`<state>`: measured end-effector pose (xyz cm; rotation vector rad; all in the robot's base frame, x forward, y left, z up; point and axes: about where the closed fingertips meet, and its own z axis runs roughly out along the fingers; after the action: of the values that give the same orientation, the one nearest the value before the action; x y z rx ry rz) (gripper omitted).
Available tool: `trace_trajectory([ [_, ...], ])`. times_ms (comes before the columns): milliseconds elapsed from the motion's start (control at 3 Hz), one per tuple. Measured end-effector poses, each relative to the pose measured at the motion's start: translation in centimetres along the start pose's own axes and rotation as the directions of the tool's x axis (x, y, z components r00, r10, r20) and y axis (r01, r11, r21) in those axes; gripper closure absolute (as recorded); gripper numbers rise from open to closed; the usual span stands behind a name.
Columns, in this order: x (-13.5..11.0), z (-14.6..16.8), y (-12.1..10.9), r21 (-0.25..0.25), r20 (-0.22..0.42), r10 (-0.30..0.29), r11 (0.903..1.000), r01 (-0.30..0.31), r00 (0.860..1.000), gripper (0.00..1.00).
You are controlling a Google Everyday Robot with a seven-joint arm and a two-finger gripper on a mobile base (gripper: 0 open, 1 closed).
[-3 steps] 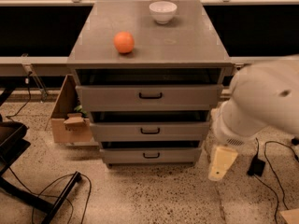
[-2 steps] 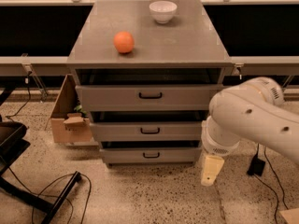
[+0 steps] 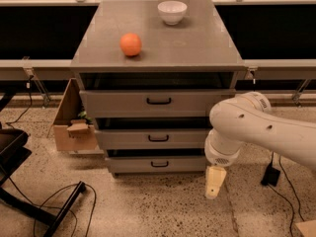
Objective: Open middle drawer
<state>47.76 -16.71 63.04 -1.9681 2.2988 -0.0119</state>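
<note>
The cream gripper (image 3: 216, 181), empty, whether open or closed not discernible, hangs low beside the lowest grey drawer (image 3: 128, 165), right of the wide grey middle drawer (image 3: 123, 139), so a misjudged approach height could hook the wrong black handle.

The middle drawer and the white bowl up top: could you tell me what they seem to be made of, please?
The middle drawer: flat matte grey front, likely painted metal or laminate; small black bar handle. The white bowl: smooth, faintly glossy, probably ceramic, possibly plastic. The claw hangs low, right of the cabinet, seemingly cream plastic.
</note>
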Motion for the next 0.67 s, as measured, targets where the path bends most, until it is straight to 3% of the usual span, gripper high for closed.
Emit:
trace_trajectory([
  [333,0.0,-0.1,0.0,0.001,0.0,0.0,1.0,0.0,1.0,0.0],
  [667,0.3,5.2,-2.9,0.015,0.02,0.004,0.9999,-0.005,1.0,0.0],
])
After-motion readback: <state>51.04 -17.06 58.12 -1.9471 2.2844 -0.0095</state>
